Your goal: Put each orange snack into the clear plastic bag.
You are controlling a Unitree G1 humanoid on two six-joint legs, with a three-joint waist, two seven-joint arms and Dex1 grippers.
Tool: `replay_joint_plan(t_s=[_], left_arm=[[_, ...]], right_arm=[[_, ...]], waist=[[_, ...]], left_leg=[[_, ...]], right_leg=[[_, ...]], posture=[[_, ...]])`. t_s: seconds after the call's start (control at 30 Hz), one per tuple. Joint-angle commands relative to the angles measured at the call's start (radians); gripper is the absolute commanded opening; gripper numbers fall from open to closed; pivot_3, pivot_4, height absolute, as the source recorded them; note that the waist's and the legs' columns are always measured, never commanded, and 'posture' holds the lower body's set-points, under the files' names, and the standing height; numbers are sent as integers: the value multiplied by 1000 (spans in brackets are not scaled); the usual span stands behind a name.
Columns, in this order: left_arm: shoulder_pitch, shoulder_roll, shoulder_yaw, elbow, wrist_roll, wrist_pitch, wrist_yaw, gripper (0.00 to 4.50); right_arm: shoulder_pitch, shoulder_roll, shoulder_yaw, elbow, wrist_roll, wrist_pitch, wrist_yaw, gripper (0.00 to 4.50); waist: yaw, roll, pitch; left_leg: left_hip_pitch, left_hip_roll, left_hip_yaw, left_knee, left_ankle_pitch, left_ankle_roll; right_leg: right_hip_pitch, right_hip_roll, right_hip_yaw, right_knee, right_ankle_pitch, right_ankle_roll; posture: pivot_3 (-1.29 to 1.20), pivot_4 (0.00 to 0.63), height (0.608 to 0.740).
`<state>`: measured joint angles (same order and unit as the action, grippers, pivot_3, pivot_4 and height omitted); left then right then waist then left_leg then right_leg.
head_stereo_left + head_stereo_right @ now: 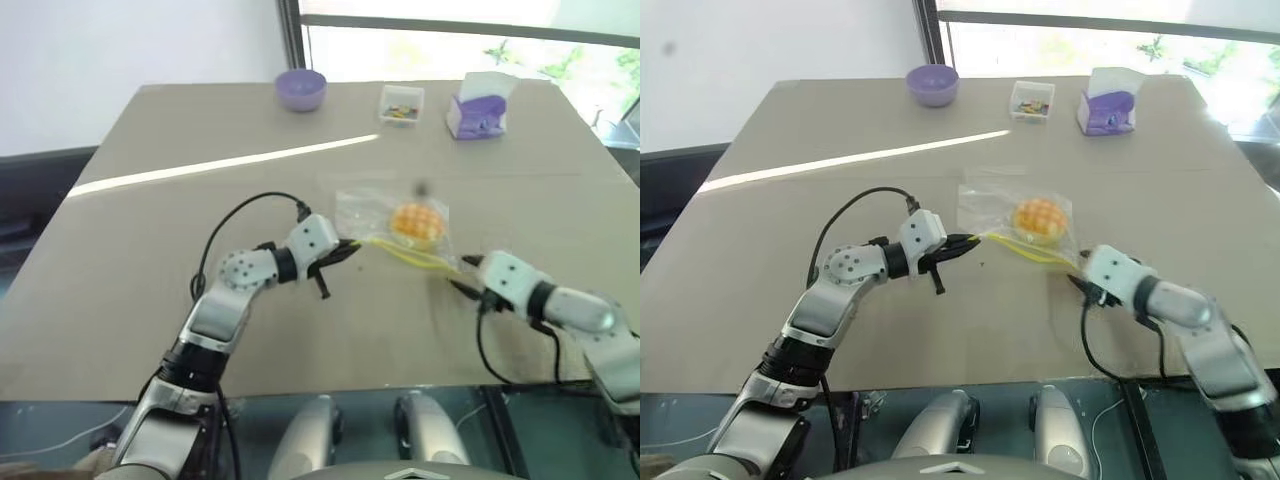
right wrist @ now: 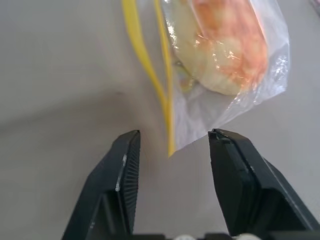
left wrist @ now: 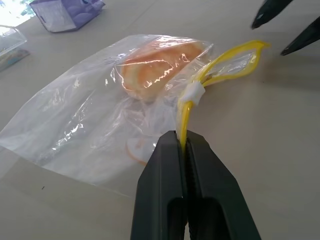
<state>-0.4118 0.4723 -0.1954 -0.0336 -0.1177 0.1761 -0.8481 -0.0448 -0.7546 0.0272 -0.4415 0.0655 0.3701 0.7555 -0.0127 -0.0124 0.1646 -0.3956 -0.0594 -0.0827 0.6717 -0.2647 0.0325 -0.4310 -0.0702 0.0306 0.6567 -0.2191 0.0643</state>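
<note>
The orange snack, a golden bun with a grid top, lies inside the clear plastic bag on the table's middle. The bag's yellow seal strip gapes as a loop toward the table's front. My left gripper is shut on one end of that strip, at the bag's left corner. To the right, my right gripper stands open just short of the strip's other end, with nothing between its fingers. Its black fingertips also show in the left wrist view.
Along the far edge of the tan table stand a purple bowl, a small clear box of colourful bits and a purple-and-white tissue box. The table's front edge runs well below both grippers.
</note>
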Motion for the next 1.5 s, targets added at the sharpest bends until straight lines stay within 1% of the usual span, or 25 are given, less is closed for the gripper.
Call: replay_joint_plan(t_s=[0.03, 0.07, 0.17, 0.27, 0.37, 0.4, 0.43, 0.5, 0.53, 0.7, 0.9, 1.5], left_arm=[[-5, 3, 27, -67, -25, 9, 4, 0], [-6, 3, 28, -67, -27, 7, 3, 0], [-10, 8, 25, -55, -10, -36, 0, 0], [-7, 15, 21, -43, -1, -66, -6, 0], [-7, 26, 22, -34, 1, -71, -12, 0], [-7, 30, 23, -33, 0, -70, -14, 0], [-7, 33, 23, -34, -2, -68, -17, 0], [-6, 38, 22, -38, -6, -61, -21, 0], [-7, 42, 20, -40, -8, -56, -25, 0], [-15, 50, 21, -46, -16, -22, -35, 0], [-29, 44, 26, -52, -26, 14, -40, 0], [-41, 44, 30, -52, -25, 31, -37, 0]], right_arm=[[-65, 19, -51, -176, 121, 104, 8, 2220], [-97, 25, -24, -179, 100, 105, -5, 2220], [-205, 65, 117, -139, -5, 66, -38, 2220], [-305, 128, 257, -34, -128, -11, -76, 2220], [-393, 180, 319, 64, -190, -67, -90, 2220], [-411, 191, 328, 85, -198, -79, -86, 2220], [-425, 198, 337, 103, -208, -96, -83, 1982], [-442, 208, 355, 129, -232, -130, -81, 1376], [-453, 218, 366, 144, -246, -148, -85, 990], [-489, 252, 394, 193, -308, -215, -88, 990], [-498, 274, 417, 209, -358, -255, -73, 990], [-538, 271, 409, 264, -412, -346, -56, 990]], waist=[[-3, 0, 0], [-3, 0, 0], [-2, 0, 0], [-1, 0, 0], [0, 0, 0], [1, 0, 0], [2, 0, 0], [2, 0, 0], [2, 0, 0], [-1, 0, 0], [-1, 0, 0], [-1, 0, 0]], left_leg=[[1, 0, 0, 0, 0, 0], [1, 0, 0, 0, 0, 0], [4, 0, 0, 0, 0, 0], [5, 0, -1, 0, 0, 0], [4, -1, -1, 0, 2, -4], [3, -1, -1, 0, 2, -4], [2, -1, -1, 0, 3, -4], [1, -1, -2, 0, 3, -4], [1, -1, -2, 0, 3, -4], [1, -1, -2, -1, 3, -4], [1, -1, -2, -1, 3, -4], [1, -1, -2, -1, 3, -4]], right_leg=[[0, 0, 0, 0, 0, 0], [1, 0, 0, 0, 0, 0], [4, 0, -1, 0, 0, 0], [5, 0, -2, 0, 0, 0], [4, 0, -2, 0, 0, 0], [3, 0, -2, -1, 0, 0], [3, -1, -2, -1, 0, 0], [2, 0, -3, -1, 0, 0], [2, 0, -3, -1, 0, 0], [2, 0, -3, -1, 0, 0], [2, 0, -3, -1, 0, 0], [2, 0, -3, -1, 0, 0]], posture=[[0, 150, 740], [0, 150, 740], [0, 150, 740], [0, 150, 740], [0, 150, 740], [0, 150, 740], [0, 150, 740], [0, 150, 740], [0, 150, 740], [0, 150, 740], [0, 150, 740], [0, 150, 740]])
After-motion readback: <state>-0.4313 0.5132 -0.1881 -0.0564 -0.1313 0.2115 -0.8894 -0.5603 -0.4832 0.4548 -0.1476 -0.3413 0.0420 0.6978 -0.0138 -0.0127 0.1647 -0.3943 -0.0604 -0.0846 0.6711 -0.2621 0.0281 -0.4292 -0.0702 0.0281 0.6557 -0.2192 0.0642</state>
